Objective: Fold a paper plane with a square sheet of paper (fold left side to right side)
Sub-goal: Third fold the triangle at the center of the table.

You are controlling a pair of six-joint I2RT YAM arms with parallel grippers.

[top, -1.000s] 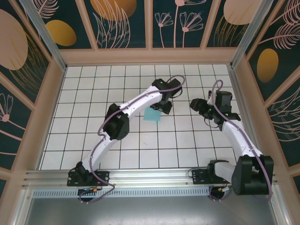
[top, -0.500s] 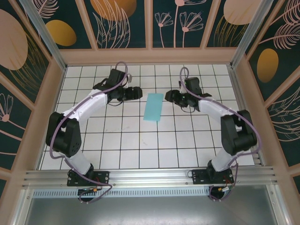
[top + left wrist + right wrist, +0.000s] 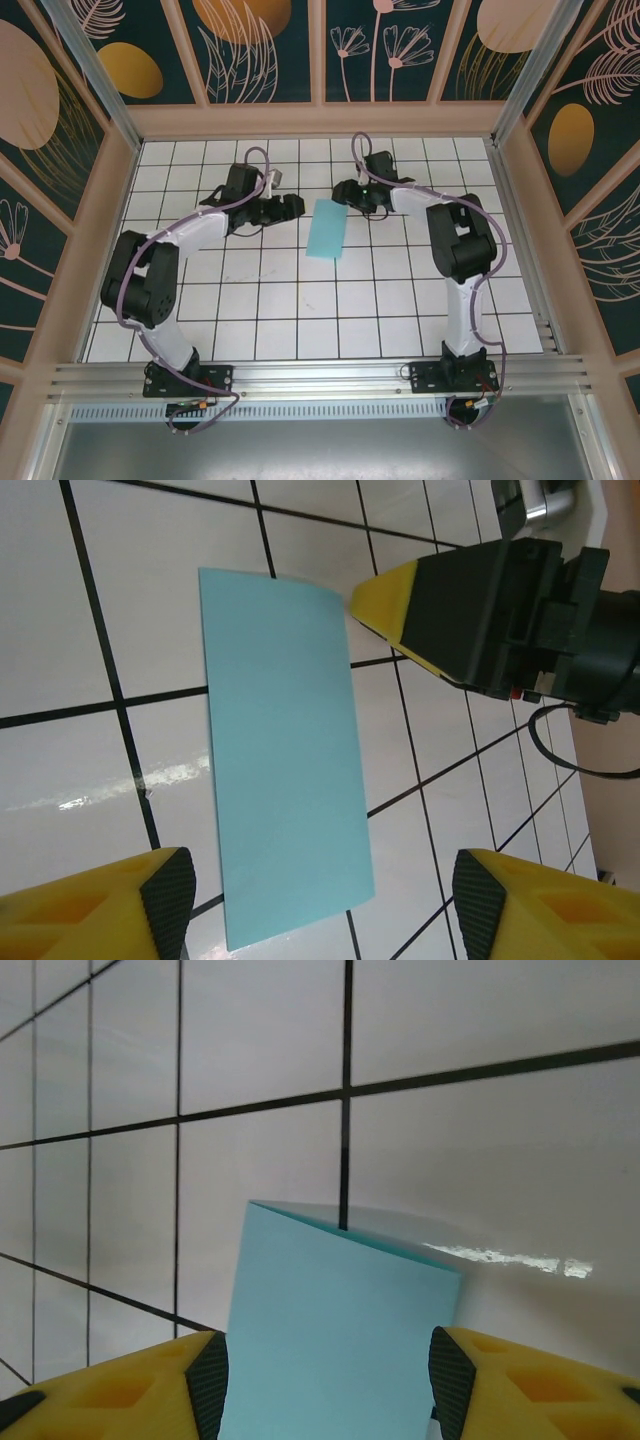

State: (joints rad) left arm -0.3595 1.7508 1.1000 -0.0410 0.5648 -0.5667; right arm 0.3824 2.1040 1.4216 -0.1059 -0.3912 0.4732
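Table [image 3: 300,310]: glossy white top with a black grid of square tiles. One item on it: sheet of paper [image 3: 327,228], light turquoise, folded to a narrow rectangle, slightly tilted, just above frame centre.

readable text: none | thin light turquoise paper sheet [image 3: 327,228]: plain, unmarked | white tabletop [image 3: 300,300]: black grid lines, no lettering | dark wall panels [image 3: 400,50]: painted leaves and flowers, unlettered

Under me, a glossy white tiled table [image 3: 200,300] with black grid lines, light glinting off one tile; pale wooden rim [image 3: 320,120] all round, dark floral wall panels [image 3: 265,50] behind, metal rail [image 3: 320,385] along my near edge
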